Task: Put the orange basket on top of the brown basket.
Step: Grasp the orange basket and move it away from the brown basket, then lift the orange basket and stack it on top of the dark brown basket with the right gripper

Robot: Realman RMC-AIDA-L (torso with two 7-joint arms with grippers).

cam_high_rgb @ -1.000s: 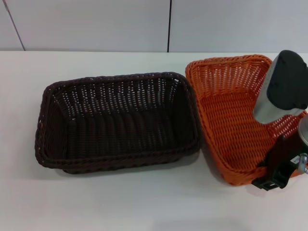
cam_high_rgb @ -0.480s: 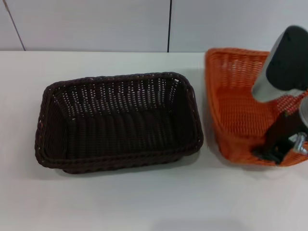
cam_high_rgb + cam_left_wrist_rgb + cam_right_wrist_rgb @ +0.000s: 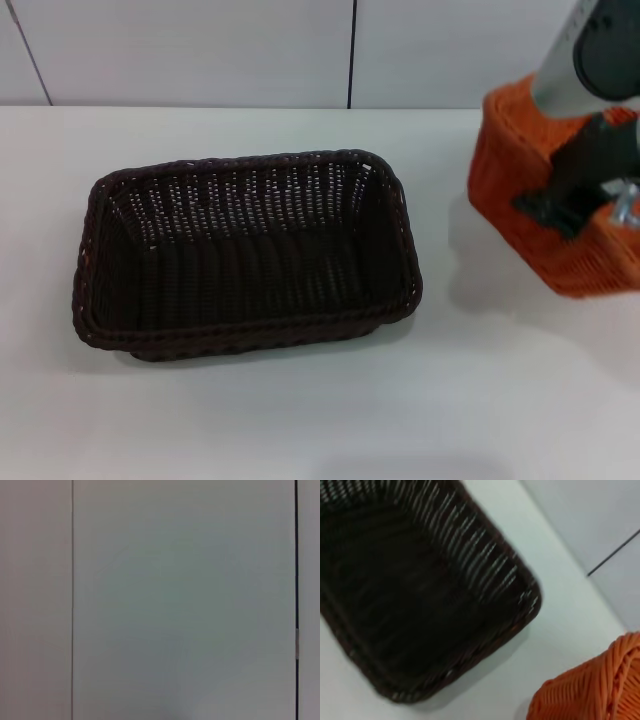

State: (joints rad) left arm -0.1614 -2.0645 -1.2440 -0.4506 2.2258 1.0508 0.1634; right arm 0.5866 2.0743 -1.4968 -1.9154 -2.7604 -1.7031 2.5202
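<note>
Lifted off table since a second ago: orange basket [image 3: 545, 215], tilted, clamped at rim by right gripper [image 3: 570, 205]. Brown basket [image 3: 245, 250] on table, leftward, long axis left-right. Left gripper unseen.

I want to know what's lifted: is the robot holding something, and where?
Yes. The right gripper holds the orange basket by its rim, tilted up off the table.

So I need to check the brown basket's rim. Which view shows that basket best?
The head view: the brown basket sits whole on the table, rim fully visible. The right wrist view shows part of it, blurred. The left wrist view shows none of it.
</note>
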